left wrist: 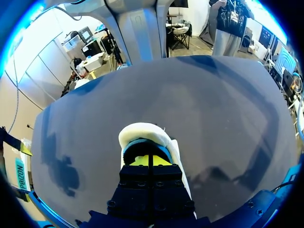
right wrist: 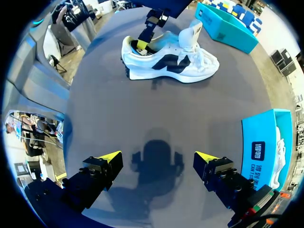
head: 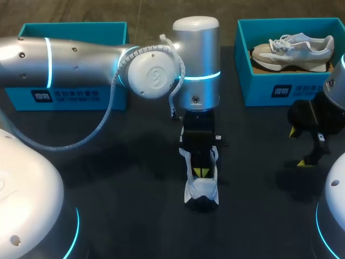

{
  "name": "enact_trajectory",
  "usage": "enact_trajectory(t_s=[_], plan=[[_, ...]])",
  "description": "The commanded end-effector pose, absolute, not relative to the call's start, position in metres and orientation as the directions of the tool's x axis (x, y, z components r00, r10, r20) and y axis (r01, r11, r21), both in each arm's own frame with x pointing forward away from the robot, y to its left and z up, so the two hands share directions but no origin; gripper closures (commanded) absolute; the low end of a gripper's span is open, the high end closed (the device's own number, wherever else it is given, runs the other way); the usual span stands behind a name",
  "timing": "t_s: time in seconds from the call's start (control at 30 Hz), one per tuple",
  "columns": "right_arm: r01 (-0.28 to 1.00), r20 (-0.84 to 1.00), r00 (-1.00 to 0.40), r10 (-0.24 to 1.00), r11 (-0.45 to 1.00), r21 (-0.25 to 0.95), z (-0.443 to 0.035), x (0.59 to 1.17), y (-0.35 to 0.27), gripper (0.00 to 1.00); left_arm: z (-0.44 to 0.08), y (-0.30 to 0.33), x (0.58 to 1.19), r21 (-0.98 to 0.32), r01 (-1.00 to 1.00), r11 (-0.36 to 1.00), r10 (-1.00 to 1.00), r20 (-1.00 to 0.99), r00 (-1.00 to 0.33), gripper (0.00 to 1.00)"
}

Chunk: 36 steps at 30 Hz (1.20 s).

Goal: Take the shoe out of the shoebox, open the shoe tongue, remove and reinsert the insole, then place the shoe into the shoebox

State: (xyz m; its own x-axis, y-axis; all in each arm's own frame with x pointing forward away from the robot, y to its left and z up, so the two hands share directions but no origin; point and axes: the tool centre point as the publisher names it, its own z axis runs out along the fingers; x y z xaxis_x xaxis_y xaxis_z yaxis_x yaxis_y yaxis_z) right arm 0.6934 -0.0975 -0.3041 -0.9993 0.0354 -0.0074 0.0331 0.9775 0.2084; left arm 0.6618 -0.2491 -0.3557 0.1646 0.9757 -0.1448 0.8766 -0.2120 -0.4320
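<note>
Sitting clenched in the heel opening of the white shoe, mid table, is the left gripper; insole hold unclear | right gripper is hovering released | shoe is probably handling light, soft-walled; pinching the heel collar suits

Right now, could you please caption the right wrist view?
Open right end effector above table; left end effector inside heel of white shoe.
</note>
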Motion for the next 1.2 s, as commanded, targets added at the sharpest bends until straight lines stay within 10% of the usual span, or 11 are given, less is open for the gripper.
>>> enact_trajectory(t_s=[0.03, 1.2], plan=[[0.034, -0.009, -0.999, 0.037, 0.978, 0.205, -0.304, 0.692, -0.097, 0.00, -0.348, -0.248, 0.663, -0.422, 0.881, -0.212, 0.976, -0.144, 0.166, 1.00], [0.034, -0.009, -0.999, 0.037, 0.978, 0.205, -0.304, 0.692, -0.097, 0.00, -0.382, -0.245, 0.654, -0.472, 0.858, -0.203, 0.979, -0.127, 0.162, 1.00]])
